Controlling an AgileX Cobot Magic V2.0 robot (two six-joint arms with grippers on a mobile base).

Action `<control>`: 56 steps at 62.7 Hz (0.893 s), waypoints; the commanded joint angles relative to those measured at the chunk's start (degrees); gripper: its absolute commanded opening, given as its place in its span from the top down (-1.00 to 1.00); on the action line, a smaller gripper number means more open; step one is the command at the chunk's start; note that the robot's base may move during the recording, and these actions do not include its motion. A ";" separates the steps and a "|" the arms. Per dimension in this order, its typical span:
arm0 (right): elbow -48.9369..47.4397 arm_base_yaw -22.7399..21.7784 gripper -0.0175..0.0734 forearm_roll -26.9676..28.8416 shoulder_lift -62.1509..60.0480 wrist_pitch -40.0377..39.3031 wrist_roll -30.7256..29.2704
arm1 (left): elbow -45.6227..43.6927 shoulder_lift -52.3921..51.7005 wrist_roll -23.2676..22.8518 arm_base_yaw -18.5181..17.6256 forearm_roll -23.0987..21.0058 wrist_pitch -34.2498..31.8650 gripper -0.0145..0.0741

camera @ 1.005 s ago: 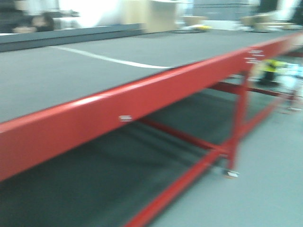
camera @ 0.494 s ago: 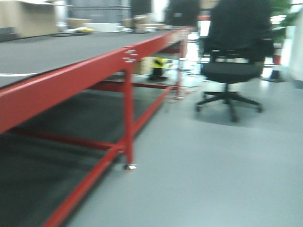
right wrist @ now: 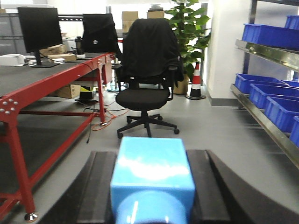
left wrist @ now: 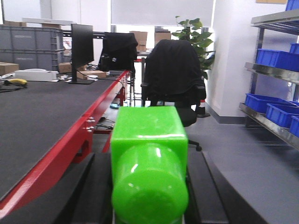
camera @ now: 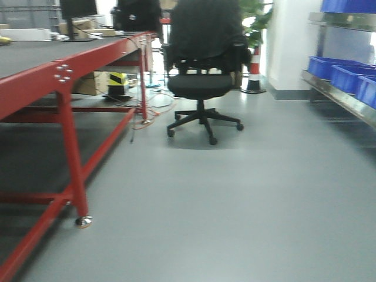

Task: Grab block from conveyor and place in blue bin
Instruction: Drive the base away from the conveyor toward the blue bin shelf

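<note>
My left gripper (left wrist: 149,156) is shut on a bright green block (left wrist: 148,135), gripped between its two dark fingers (left wrist: 96,186). In the same way my right gripper (right wrist: 153,155) is shut on a light blue block (right wrist: 153,175). The conveyor (camera: 35,73) runs along the left, a dark grey belt (left wrist: 37,112) on a red frame (right wrist: 46,72). Blue bins (camera: 346,73) sit on a steel shelf at the right, also seen as blue bins (left wrist: 271,105) in the left wrist view and blue bins (right wrist: 264,91) in the right wrist view. Neither gripper shows in the front view.
A black office chair (camera: 202,64) with a jacket over it stands on the grey floor ahead. Behind it are a traffic cone (camera: 254,70) and a plant (right wrist: 187,23). A monitor (right wrist: 39,28) stands on the belt's far end. The conveyor's leg and caster (camera: 73,176) are at lower left, cables (camera: 150,111) beyond.
The front view has swung to the right: the belt and red frame have slid off to the left, and the chair, open floor and the shelf of blue bins have come into view.
</note>
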 commanded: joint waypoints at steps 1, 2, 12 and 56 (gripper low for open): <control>0.27 -0.13 0.97 -0.18 -0.18 -0.84 -0.21 | -0.04 -0.12 -0.17 -0.14 -0.36 -1.40 0.92; 0.27 -0.13 0.97 -0.18 -0.18 -0.84 -0.21 | -0.04 -0.12 -0.17 -0.14 -0.36 -1.40 0.92; 0.27 -0.13 0.97 -0.18 -0.18 -0.84 -0.21 | -0.04 -0.12 -0.17 -0.14 -0.36 -1.40 0.92; 0.27 -0.13 0.97 -0.18 -0.18 -0.84 -0.21 | -0.04 -0.12 -0.17 -0.14 -0.36 -1.40 0.92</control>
